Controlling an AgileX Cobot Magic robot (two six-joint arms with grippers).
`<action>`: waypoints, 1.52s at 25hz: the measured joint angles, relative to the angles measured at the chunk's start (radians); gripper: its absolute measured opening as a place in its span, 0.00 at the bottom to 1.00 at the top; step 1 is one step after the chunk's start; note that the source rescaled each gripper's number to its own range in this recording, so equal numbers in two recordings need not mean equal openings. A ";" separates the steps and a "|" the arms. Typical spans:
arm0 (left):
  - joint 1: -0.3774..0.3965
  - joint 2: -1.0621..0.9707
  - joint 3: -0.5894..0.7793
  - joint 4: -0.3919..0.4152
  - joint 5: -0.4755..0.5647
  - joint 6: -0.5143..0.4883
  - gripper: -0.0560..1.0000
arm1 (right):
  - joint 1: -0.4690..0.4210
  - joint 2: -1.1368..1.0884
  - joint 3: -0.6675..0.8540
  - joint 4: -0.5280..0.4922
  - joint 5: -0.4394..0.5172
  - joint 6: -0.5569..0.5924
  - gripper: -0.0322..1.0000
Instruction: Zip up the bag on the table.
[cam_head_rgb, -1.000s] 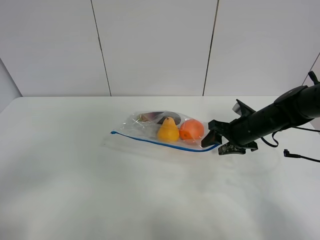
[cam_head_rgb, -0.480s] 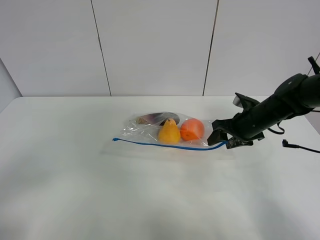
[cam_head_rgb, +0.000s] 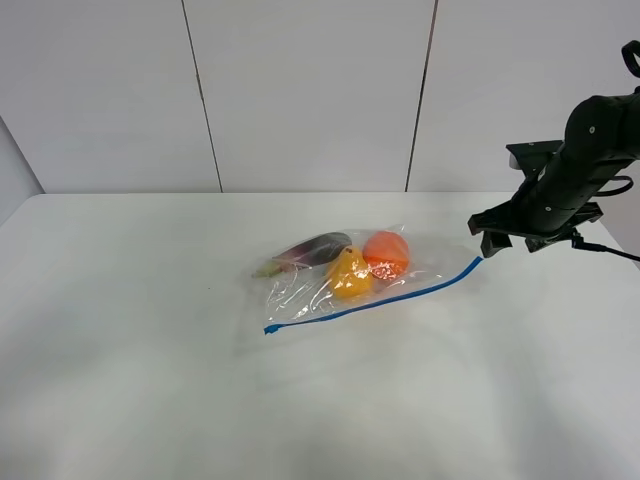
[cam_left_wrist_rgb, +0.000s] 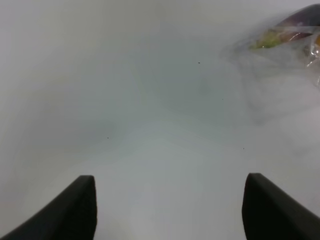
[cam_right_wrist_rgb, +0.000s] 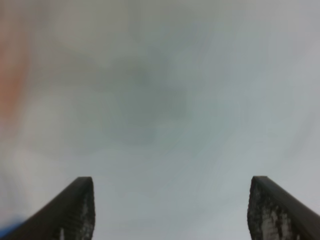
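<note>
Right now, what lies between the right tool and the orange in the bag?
In the exterior high view, only clear bag plastic and the blue zip strip's end lie between the right tool and the orange.

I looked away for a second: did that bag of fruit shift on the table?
Yes. The bag has swung round: its blue zip strip now slants up toward the right gripper, and the fruit sits in about the same spot on the table.

The bag (cam_left_wrist_rgb: 295, 30) is cut off by the left wrist view's edge and blurred; only an orange smear and a piece of the blue zip strip are seen in the right wrist view.
</note>
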 joint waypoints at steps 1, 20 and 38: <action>0.000 0.000 0.000 0.000 0.000 0.000 0.69 | 0.000 -0.007 0.000 -0.015 0.000 0.014 1.00; 0.000 0.000 0.000 0.000 -0.001 0.000 0.69 | 0.000 -0.490 0.000 0.025 0.088 0.032 1.00; 0.000 0.000 0.000 0.000 -0.001 0.000 0.69 | 0.000 -1.319 -0.002 0.033 0.376 0.078 1.00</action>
